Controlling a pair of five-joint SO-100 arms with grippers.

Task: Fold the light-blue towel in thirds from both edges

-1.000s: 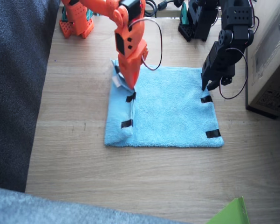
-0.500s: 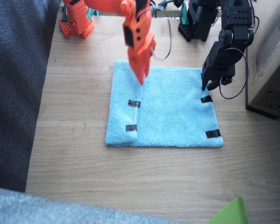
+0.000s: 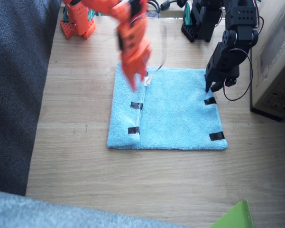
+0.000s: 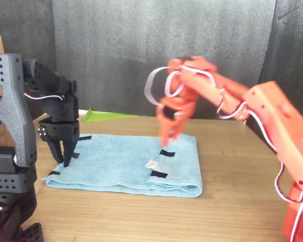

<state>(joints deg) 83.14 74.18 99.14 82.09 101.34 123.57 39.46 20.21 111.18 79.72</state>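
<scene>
Towel (image 3: 173, 111) flat on worktop (image 3: 133, 185). One taped edge (image 3: 138, 118) now folded over and released; first third done. Right gripper (image 3: 133, 83) lifted clear, blurred: fingers' state unclear, apparently empty. Left gripper (image 3: 212, 87) above opposite edge (image 3: 213, 118), fingers slightly open, gripping nothing.

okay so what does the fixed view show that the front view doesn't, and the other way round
Only the fixed view shows the beige cardboard box beside the left arm, the grey fabric at the table's side, and the towel's whole outline from above.

Only the front view shows the dark grey backdrop and the stacked layers of the fold's edge.

Both show the rectangular fluffy light-blue towel with one side folded in, the blurred orange right tool above the fold, and the black left tool over the unfolded edge.
</scene>
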